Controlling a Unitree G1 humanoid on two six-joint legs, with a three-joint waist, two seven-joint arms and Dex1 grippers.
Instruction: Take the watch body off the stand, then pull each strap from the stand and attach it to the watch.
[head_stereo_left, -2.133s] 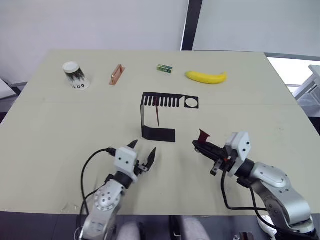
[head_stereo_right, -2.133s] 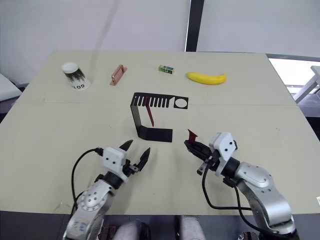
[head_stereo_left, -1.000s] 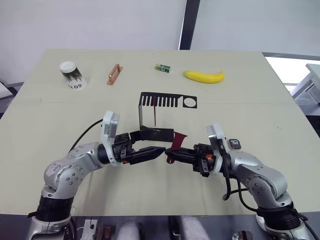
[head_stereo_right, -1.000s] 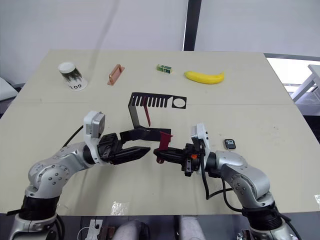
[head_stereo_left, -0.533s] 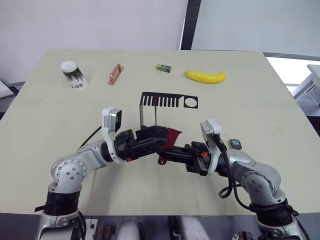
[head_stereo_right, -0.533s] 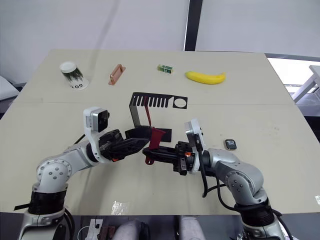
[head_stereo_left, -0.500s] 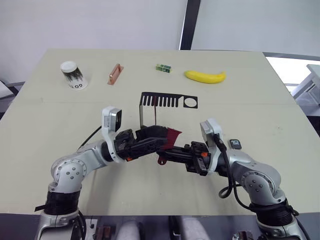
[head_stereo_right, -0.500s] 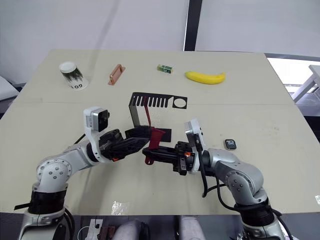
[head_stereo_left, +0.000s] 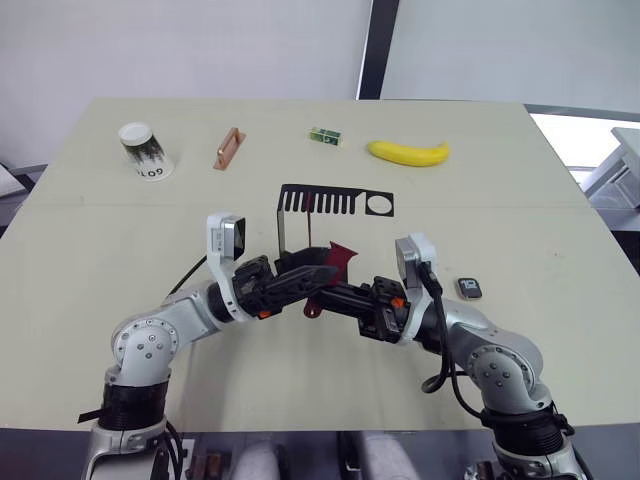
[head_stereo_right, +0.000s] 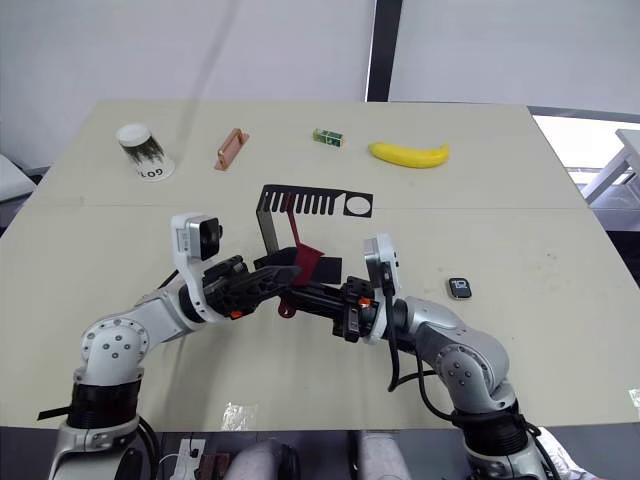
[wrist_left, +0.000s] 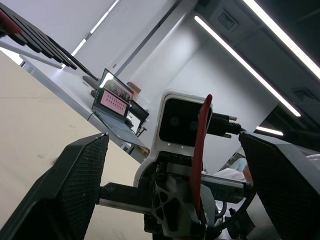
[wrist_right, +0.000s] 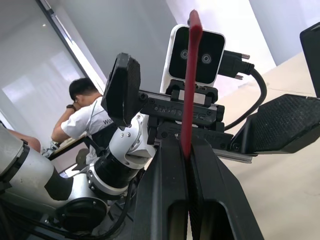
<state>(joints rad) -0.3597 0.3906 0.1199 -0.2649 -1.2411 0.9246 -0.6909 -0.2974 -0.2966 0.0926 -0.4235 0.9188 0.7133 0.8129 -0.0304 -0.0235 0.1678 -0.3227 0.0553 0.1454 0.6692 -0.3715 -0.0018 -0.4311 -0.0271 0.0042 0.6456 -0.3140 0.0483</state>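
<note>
My right gripper (head_stereo_left: 333, 290) is shut on a dark red strap (head_stereo_left: 340, 255), which stands up from its fingertips (wrist_right: 175, 150) just in front of the black stand (head_stereo_left: 335, 201). Facing it, my left gripper (head_stereo_left: 320, 281) is open, one finger (wrist_left: 75, 185) on each side of that strap (wrist_left: 201, 150) and apart from it. A second dark red strap (head_stereo_right: 294, 220) hangs from the stand's slotted top. The watch body (head_stereo_left: 468, 288) lies flat on the table to the right of my right arm, away from both grippers.
Along the far side of the table are a paper cup (head_stereo_left: 143, 150), an orange-brown handle piece (head_stereo_left: 229, 148), a small green box (head_stereo_left: 324, 136) and a banana (head_stereo_left: 407, 152). A seated person (wrist_right: 85, 110) is in the room behind.
My left arm has swung in from the near edge to meet the right gripper and its strap. Over the last half second both grippers have shifted slightly toward the stand.
</note>
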